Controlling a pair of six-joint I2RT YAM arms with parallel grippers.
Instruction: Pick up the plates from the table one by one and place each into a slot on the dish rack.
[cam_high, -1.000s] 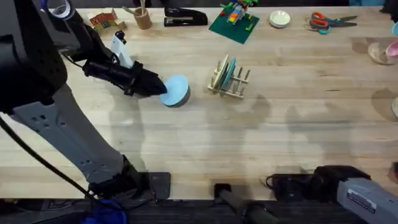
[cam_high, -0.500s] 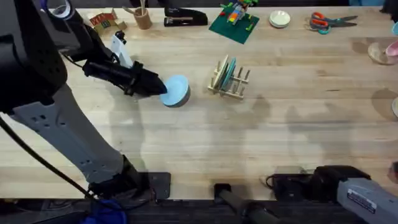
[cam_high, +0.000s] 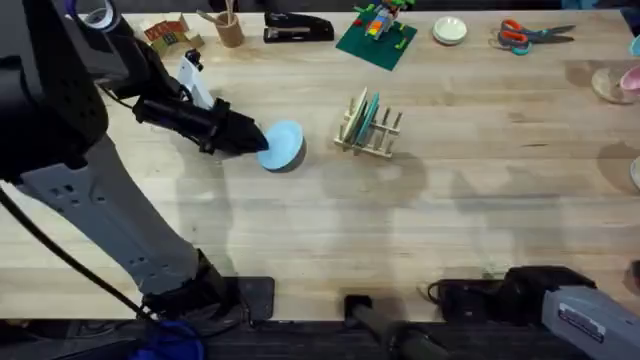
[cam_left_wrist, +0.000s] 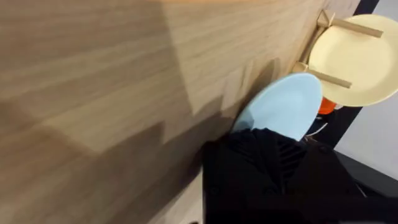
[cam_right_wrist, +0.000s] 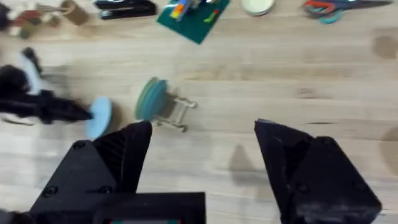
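My left gripper (cam_high: 262, 143) is shut on the near-left rim of a light blue plate (cam_high: 285, 146), holding it tilted just above the table (cam_high: 320, 230), left of the dish rack (cam_high: 368, 128). The left wrist view has the blue plate (cam_left_wrist: 281, 106) jutting from the black fingers (cam_left_wrist: 261, 168), with a cream plate (cam_left_wrist: 360, 59) standing in the rack beyond. In the rack a cream plate (cam_high: 352, 118) and a teal plate (cam_high: 371, 113) stand upright in slots. My right gripper (cam_right_wrist: 202, 158) hangs open high over the table, its view looking down on the rack (cam_right_wrist: 163, 106) and blue plate (cam_right_wrist: 98, 116).
Along the far edge lie a stapler (cam_high: 297, 29), a green baseplate with bricks (cam_high: 376, 38), a small white dish (cam_high: 449, 31), scissors (cam_high: 530, 36) and a cup of sticks (cam_high: 228, 28). A pink bowl (cam_high: 630, 80) sits at the right edge. Bare wood lies right of the rack.
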